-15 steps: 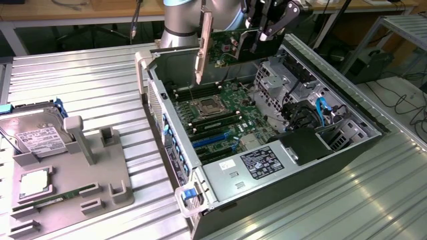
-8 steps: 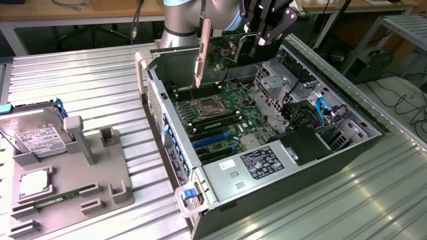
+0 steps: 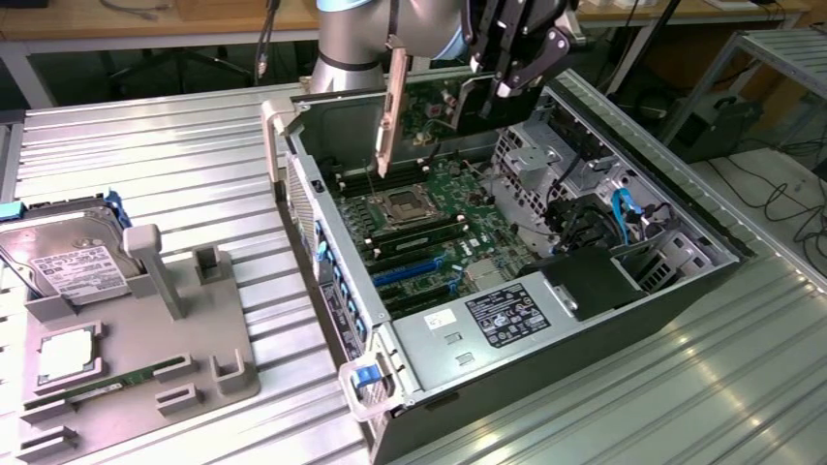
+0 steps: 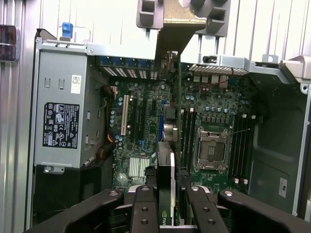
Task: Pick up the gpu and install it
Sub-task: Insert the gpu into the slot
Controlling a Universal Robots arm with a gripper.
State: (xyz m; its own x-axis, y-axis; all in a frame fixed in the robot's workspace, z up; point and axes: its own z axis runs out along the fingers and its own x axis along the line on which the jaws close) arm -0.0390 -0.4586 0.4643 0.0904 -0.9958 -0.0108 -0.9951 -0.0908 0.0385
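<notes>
Gpu (image 3: 468, 105) held aloft over the open computer case (image 3: 582, 373).
The gripper (image 3: 502, 89) is clamped on the card's far end, and its pale bracket (image 3: 387, 107) hangs above the motherboard (image 3: 440, 223). I'd say it wants squaring with the blue slot (image 4: 159, 127), bracket toward the case wall, before any pressing.

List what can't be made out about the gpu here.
Wrist view: the gpu is edge-on, its faces hidden; the fingers cover its held end.
Wrist view: whatever lies directly behind it is hidden by the card.
Exterior view: the power supply label is too small to read.
Exterior view: the hard drive runs off the left edge.
</notes>
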